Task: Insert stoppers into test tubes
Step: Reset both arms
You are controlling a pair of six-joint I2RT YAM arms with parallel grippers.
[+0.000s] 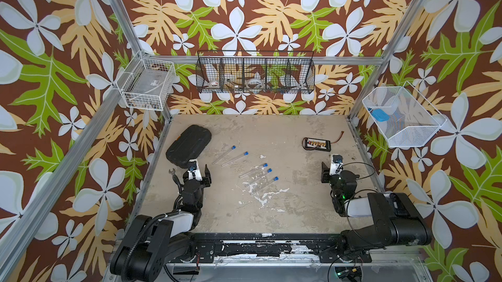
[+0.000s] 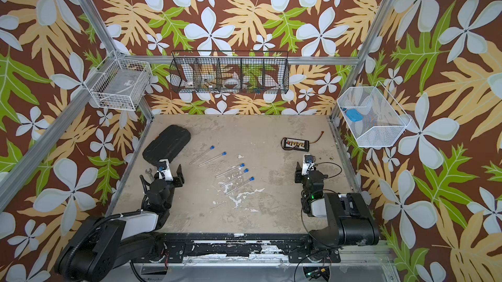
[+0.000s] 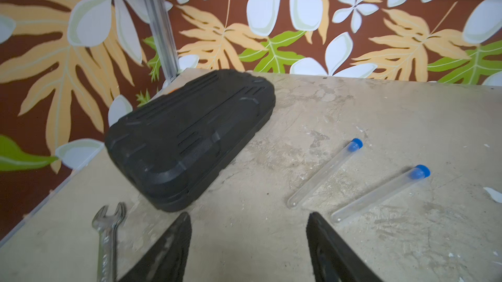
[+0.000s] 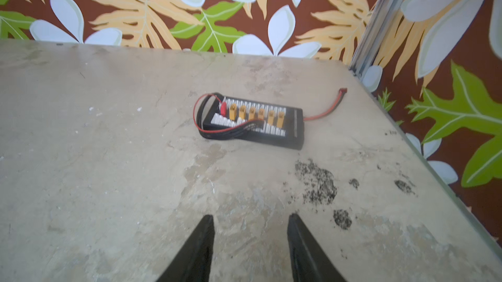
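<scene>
Test tubes (image 1: 252,171), five of them, lie flat on the bench (image 1: 285,207) in both top views, around the middle of the frame. Each runs on a slant from lower left to upper right. Each has one of the blue stoppers (image 1: 265,164) in its upper-right end, and its rounded closed end points lower left. Two lie side by side higher up, near a black case (image 1: 188,145) at the left. Three lie in a parallel row lower and further right, well apart from both arms.

The left arm (image 1: 187,199) rises from the lower left corner, folded at the elbow, with its wrist aimed up the frame just beside a wrench (image 1: 171,171). The right arm (image 1: 394,221) comes from the lower right, doubles back toward the centre and also aims up the frame, toward a connector board (image 1: 316,143).

In the left wrist view, the left hand (image 3: 248,216) is open, with its jaws wide apart over bare bench and nothing between them. The two upper tubes lie just beyond one finger, stoppered ends pointing away from the hand. The case and the wrench sit on the other side.

In the right wrist view, the right hand (image 4: 250,217) has its jaws partly apart with nothing between them, over stained bench. The connector board is ahead of it.
</scene>
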